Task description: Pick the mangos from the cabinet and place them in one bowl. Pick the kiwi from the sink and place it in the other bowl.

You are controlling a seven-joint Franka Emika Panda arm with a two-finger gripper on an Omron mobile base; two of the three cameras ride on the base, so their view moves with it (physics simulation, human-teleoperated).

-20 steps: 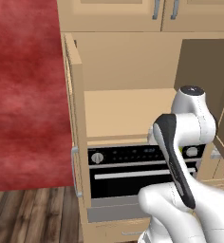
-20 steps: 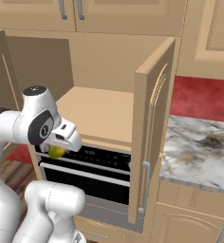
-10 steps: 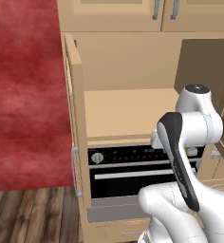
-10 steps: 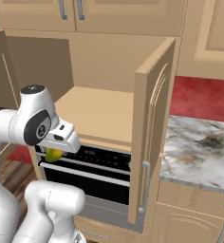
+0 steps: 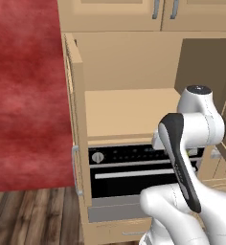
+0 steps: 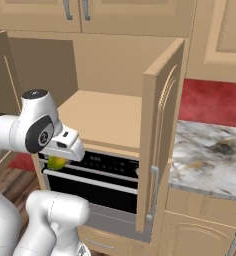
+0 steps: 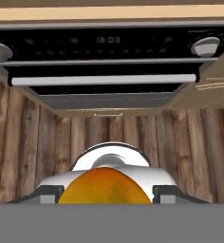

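- Currently the end effector (image 7: 104, 192) is gripping a yellow-orange mango (image 7: 104, 186); the fruit is sitting between the two dark fingertips (image 7: 46, 194), filling the gap.
- From the right base view, the same mango (image 6: 56, 162) is showing as a yellow-green patch just beneath the white hand housing.
- Directly ahead of the end effector, a black oven (image 7: 104, 52) with a pale bar handle is facing the camera; wooden floor (image 7: 33, 147) is lying below the fruit.
- Above and behind the end effector, the cabinet (image 6: 107, 112) is standing open, its tan shelf bare, its panelled door (image 6: 160, 135) swinging out to the right.
- Further right, a marble countertop (image 6: 210, 155) is adjoining the cabinet.
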